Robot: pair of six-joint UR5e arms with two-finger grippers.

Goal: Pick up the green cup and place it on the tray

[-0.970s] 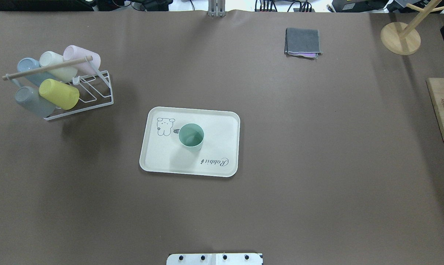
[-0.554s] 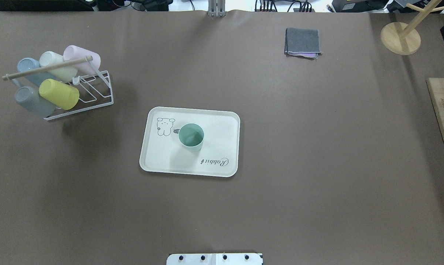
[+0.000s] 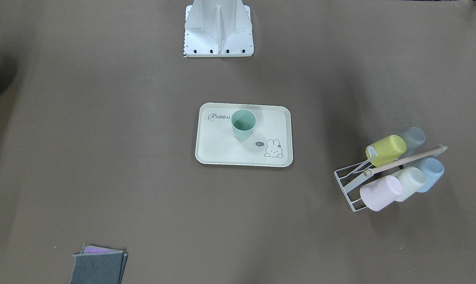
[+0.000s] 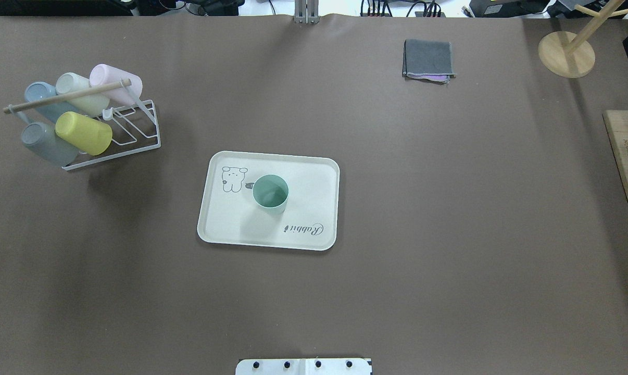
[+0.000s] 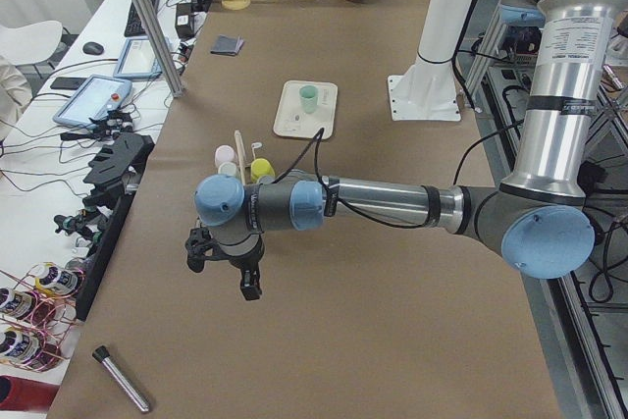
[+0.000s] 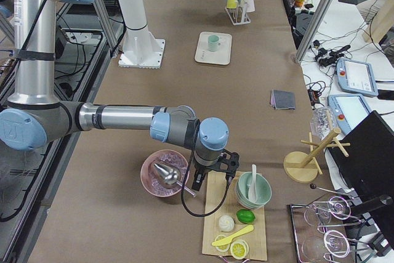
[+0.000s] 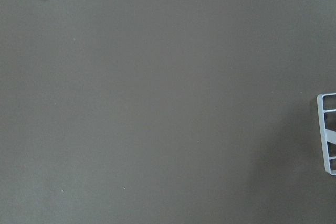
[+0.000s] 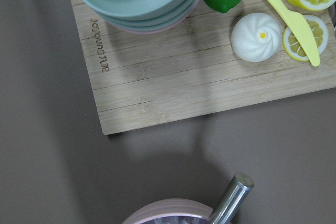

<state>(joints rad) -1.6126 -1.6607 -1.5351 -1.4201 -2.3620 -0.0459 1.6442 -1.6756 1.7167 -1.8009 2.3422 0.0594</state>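
I judge the task complete: the green cup (image 4: 270, 194) stands on the tray (image 4: 314, 177), near its middle, both arms are well clear of it, and nothing appears left to do. The cup's long axis is vertical, with the open mouth pointing up and the base flat on the tray floor. The left gripper (image 5: 224, 277) hangs over bare table (image 4: 449, 208) and the right gripper (image 6: 212, 180) hangs by the wooden board (image 6: 218, 206) at the opposite end; both pairs of jaws are apart

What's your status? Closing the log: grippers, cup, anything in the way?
Left gripper and right gripper far from the tray, both open. Cup upright on tray. Nothing else on it.
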